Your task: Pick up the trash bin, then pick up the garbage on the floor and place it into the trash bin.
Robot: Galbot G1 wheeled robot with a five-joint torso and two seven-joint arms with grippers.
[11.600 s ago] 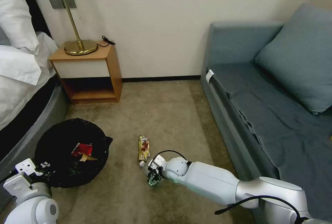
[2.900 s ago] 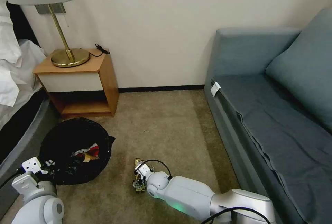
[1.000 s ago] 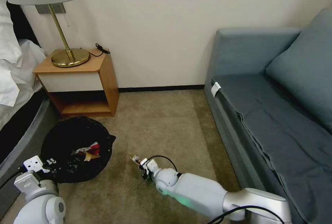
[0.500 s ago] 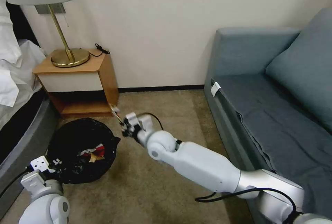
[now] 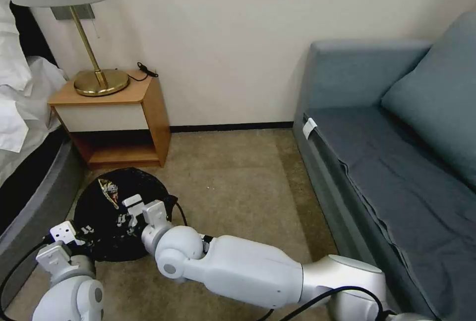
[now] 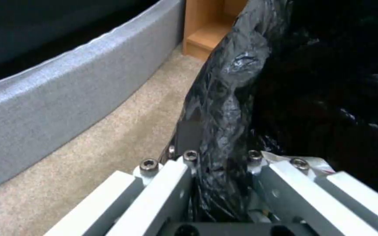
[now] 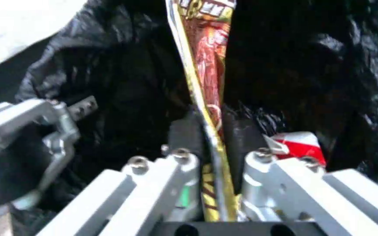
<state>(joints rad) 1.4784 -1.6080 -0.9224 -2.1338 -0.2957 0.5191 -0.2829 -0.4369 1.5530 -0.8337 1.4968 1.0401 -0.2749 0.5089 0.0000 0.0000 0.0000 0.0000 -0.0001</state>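
The trash bin (image 5: 106, 241), lined with a crinkled black bag, stands on the carpet at the lower left. My left gripper (image 5: 82, 234) is shut on its near rim; in the left wrist view the fingers (image 6: 189, 134) pinch the folded bag (image 6: 241, 75). My right gripper (image 5: 123, 208) is above the bin's mouth, shut on the yellow-red wrapper (image 5: 108, 190), one piece of the garbage. In the right wrist view the wrapper (image 7: 206, 65) stands up between the pads over the black bag (image 7: 123, 78). A red packet (image 7: 300, 147) lies inside the bin.
A wooden nightstand (image 5: 114, 113) with a brass lamp (image 5: 99, 80) stands just behind the bin. The grey bed base (image 5: 34, 197) runs along the left. A blue sofa (image 5: 386, 162) fills the right. Bare carpet (image 5: 238, 187) lies between them.
My right gripper lifted the yellow-red wrapper off the carpet and swung it left, from mid-floor to above the bin's mouth. The left gripper still holds the bin's rim.
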